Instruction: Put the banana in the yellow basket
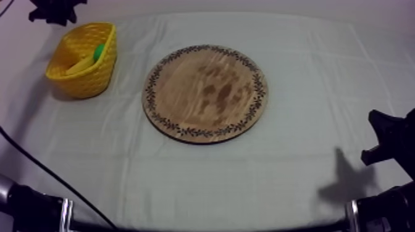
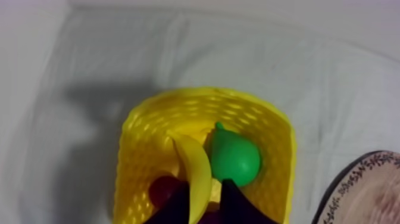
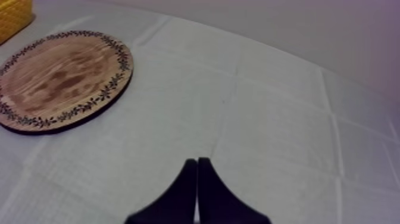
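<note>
The yellow banana (image 2: 193,164) lies inside the yellow basket (image 2: 134,149), beside a green pear (image 2: 236,158) and a small red fruit (image 2: 163,189). My left gripper (image 2: 206,186) hangs above the basket, open, with its two black fingers apart on either side of the banana's near end. From above, the basket (image 1: 92,77) stands at the table's far left with the banana (image 1: 79,64) and pear (image 1: 98,52) in it, and my left arm (image 1: 55,9) is just behind it. The round wooden board (image 1: 205,92) is bare. My right gripper (image 3: 197,164) is shut over the cloth.
The board (image 3: 59,77) lies left of my right gripper, well apart from it, and its rim (image 2: 363,179) shows beside the basket. My right arm (image 1: 389,136) hangs well above the table's right edge. Bare cloth (image 1: 204,179) spreads in front of the board.
</note>
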Controlling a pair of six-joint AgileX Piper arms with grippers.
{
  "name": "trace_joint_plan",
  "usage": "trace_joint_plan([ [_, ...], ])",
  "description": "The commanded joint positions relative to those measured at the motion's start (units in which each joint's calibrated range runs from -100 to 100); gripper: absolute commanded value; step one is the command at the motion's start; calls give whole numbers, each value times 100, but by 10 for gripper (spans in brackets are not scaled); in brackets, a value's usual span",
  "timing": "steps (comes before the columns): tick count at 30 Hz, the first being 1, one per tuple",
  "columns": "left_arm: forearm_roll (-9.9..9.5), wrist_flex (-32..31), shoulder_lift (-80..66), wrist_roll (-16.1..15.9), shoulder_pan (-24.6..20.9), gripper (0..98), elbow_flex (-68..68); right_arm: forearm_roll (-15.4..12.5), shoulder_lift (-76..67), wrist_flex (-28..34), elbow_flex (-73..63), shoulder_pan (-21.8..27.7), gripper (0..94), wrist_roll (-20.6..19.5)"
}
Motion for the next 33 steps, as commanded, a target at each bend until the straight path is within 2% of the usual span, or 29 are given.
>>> trace_joint_plan([
  [1,22,-243,-417,-106,-12,96,171,2,0,-1,-3,0,3,1],
  [6,100,-533,-1342,-449,-60,24,832,2,0,-1,-3,0,3,1],
  [11,106,-749,-2486,-630,-78,5,1620,2,0,-1,-3,0,3,1],
  [22,24,-1516,-5682,-330,344,1,4367,2,0,-1,-3,0,3,1],
  [29,43,-2288,-7661,-283,446,0,6029,2,0,-1,-3,0,3,1],
  [33,109,-2505,-8637,-334,417,0,6791,2,0,-1,-3,0,3,1],
])
